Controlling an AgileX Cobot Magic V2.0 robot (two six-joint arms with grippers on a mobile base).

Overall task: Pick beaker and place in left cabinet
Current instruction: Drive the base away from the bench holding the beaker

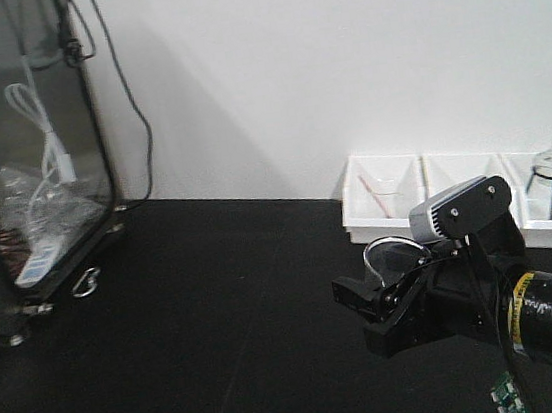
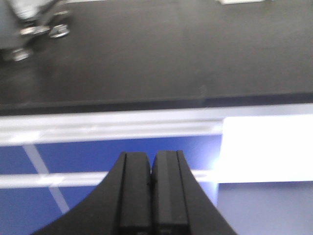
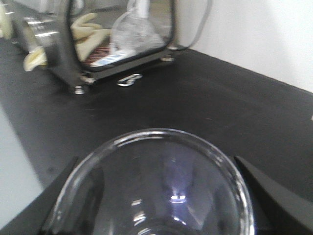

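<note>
Right wrist-mounted view showed you the beaker point(image 3: 151, 186) clasped between the right gripper's point(image 1: 368, 298) 2 fingers, over the black table point(image 1: 199, 317), well apart from the glass-fronted box point(image 1: 38, 155). Your left gripper point(image 2: 151, 196) was clenched on nothing, fingers pressed together.

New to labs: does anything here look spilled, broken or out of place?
Nothing spilled or broken. The beaker sits in the right claw. Only the glass-fronted box looks untidy, cable and bags heaped inside.
</note>
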